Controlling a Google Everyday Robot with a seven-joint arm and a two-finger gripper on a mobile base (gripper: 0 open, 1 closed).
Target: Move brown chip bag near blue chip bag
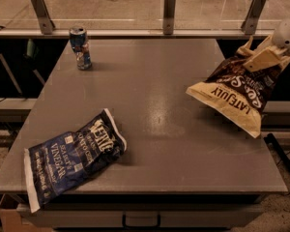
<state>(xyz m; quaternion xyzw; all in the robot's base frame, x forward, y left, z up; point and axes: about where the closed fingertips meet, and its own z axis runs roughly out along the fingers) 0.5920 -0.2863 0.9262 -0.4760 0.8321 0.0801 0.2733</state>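
The brown chip bag (237,93) with cream ends and "LATE JULY" lettering hangs tilted above the table's right edge. My gripper (262,59) comes in from the upper right and is shut on the bag's upper end, holding it off the surface. The blue chip bag (70,156), dark navy with white strips and "VINEGAR" lettering, lies flat near the front left corner of the table (159,124), far from the brown bag.
A small blue soda can (80,47) stands upright at the back left of the table. A rail with metal posts (169,6) runs behind the table's far edge. A drawer handle (141,221) shows below the front edge.
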